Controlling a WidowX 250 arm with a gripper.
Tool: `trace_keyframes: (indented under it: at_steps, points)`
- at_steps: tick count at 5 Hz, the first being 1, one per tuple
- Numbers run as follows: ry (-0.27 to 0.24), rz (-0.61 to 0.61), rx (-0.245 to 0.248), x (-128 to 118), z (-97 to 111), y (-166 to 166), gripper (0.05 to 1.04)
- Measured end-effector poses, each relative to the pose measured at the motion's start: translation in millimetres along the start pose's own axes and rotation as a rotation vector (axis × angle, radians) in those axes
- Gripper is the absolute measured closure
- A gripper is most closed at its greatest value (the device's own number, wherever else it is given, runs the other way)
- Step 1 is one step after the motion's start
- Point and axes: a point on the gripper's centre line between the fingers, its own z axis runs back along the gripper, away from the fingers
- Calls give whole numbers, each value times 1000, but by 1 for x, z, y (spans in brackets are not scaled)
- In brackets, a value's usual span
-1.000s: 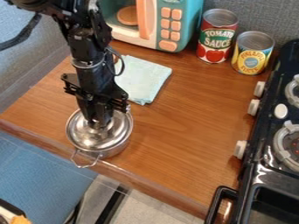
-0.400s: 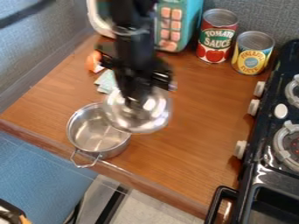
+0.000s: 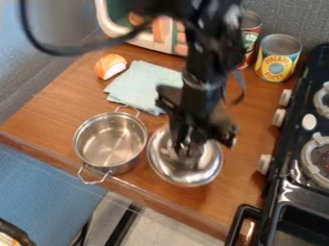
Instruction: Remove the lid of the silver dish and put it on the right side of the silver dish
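matte black arm, blocky joints — thin black cable, pale glints

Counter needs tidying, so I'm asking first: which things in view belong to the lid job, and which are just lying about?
Part of the job:
- silver dish
- its lid
- gripper

Just lying about:
- pale green cloth
- orange-and-white piece
- yellow-labelled can
- red-labelled can
- toy microwave
- stove
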Motion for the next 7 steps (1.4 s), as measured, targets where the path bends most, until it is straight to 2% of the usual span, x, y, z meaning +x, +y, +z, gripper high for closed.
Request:
trace_keyframes:
  at_steps: [2,3,4,5,6,7]
  points:
    - [67,-8,10,-3,-40,-9,799]
    - [64,-11,-27,-4,-41,-16,756]
    - [64,-57,-38,-11,-37,-22,463]
    - [4,-40,-46,-9,-5,-19,166]
    - [-3,-11,-78,-9,19,-14,78]
    - [36,22,-80,-12,22,-5,83]
